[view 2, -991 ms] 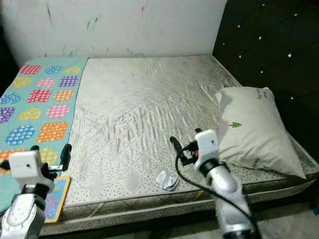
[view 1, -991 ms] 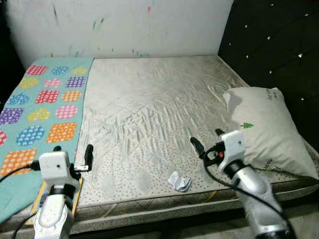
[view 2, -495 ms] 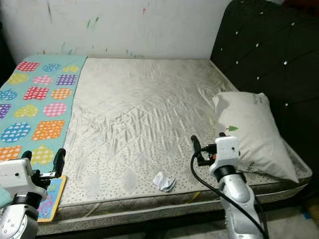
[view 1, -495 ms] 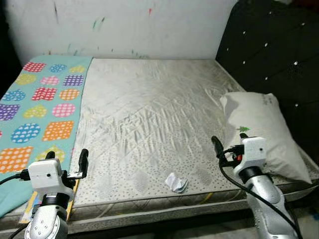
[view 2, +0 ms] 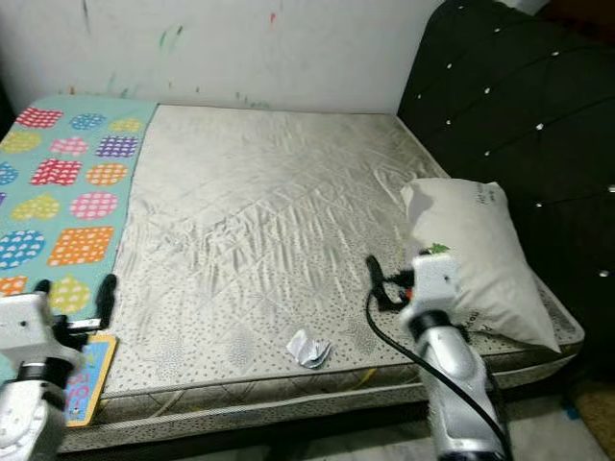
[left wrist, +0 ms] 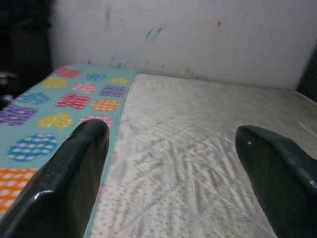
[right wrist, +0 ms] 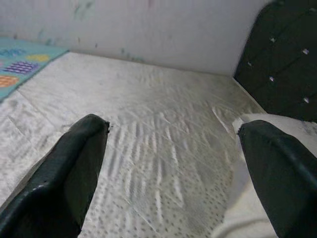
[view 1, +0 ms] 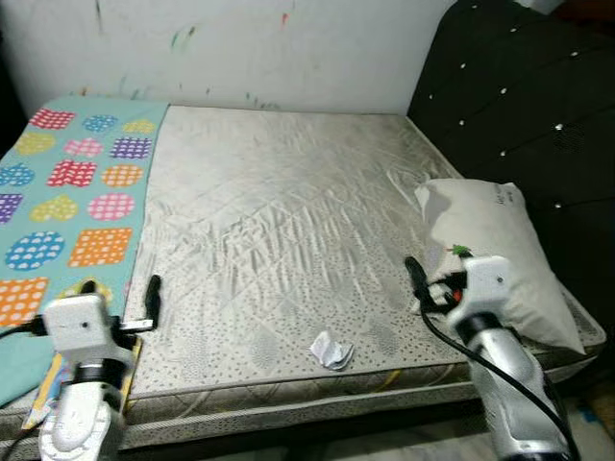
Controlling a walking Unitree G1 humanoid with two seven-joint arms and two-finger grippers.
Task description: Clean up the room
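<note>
**A:** What needs tidying here?

**B:** The likeliest thing is the crumpled white scrap [view 1: 331, 351] lying on the mattress [view 1: 288, 221], near the front edge and roughly midway between the two arms. It looks like paper or a tissue, though it is too small to tell which. There is also a pillow [view 1: 495, 254] against the dark headboard [view 1: 519, 96], and a patterned blanket [view 1: 72, 192] over the mattress's left side.

**A:** How would the scrap handle?

**B:** I'd judge it very light, soft and easily crushed, with nothing fragile about it. It should not slip, but it may skid on the smooth quilted cover if nudged sideways. Best to come down from above and pinch across the raised bunched middle, not a flat edge.

**A:** And the grippers?

**B:** The right gripper [view 1: 420, 280] hangs above the mattress just in front of the pillow, up and to the right of the scrap and apart from it. In its wrist view the two black fingers [right wrist: 74, 168] stand wide apart with only bedding between them, so it holds nothing. The left gripper [view 1: 120, 300] sits at the blanket's edge, well apart from the scrap, its fingers [left wrist: 74, 173] likewise spread wide and empty.
</note>
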